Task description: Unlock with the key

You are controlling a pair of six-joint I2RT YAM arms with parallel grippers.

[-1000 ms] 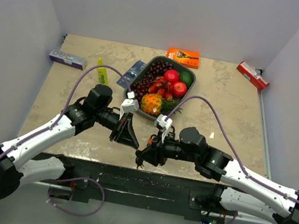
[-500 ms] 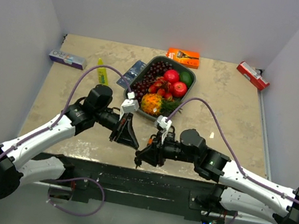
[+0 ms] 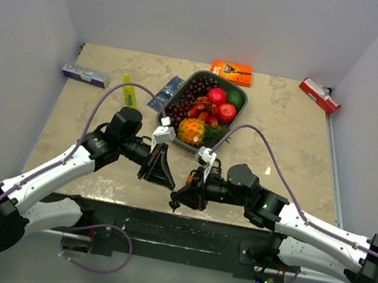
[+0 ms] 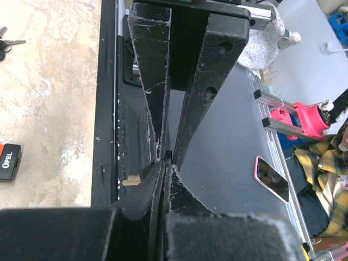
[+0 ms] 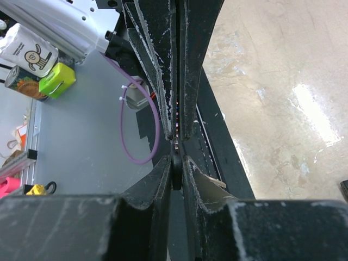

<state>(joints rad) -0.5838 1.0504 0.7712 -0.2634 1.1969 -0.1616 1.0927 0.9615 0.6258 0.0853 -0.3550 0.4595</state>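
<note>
we see the left gripper at the front edge of the table, its fingers pressed together. the right gripper hangs just beside it, its fingers leaving only a thin slit; we cannot tell whether anything sits in it. the keys lie on the table, apart from the left fingers.

Left claw and right claw sit close at table edge.

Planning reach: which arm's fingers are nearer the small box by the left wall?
Left. In the top view, the left fingers are below and right of the small box; the right fingers are further down and right.
</note>
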